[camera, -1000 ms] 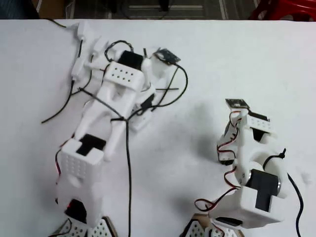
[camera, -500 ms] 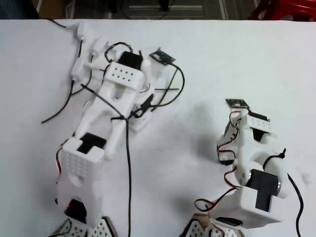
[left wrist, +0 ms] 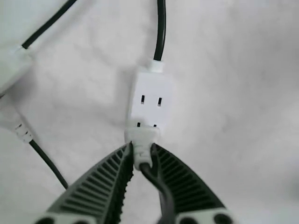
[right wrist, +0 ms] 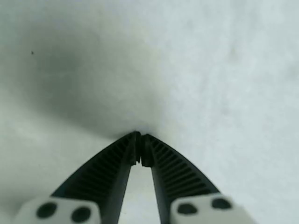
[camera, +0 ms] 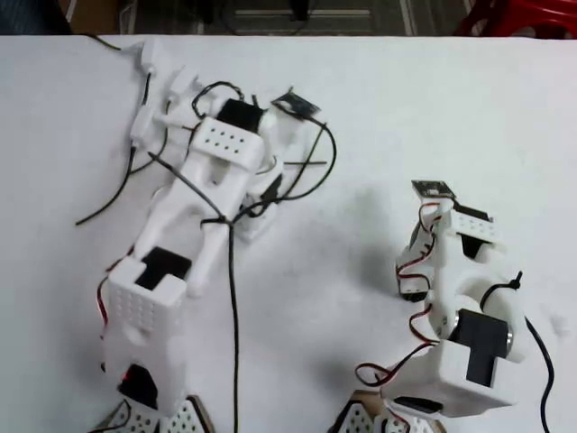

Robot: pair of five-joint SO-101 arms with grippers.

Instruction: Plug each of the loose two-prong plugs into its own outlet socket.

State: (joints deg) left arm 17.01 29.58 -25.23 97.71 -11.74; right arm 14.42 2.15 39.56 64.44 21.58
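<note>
Fingers of the left claw are squeezed tight on a white plug. The plug's front touches the end of the white outlet block, right at the nearest pair of slots. I cannot tell how far the prongs are in. A black cord runs from the block's far end across the white counter. The right claw is pinched together on nothing, tips down near the counter, well apart from the block.
</note>
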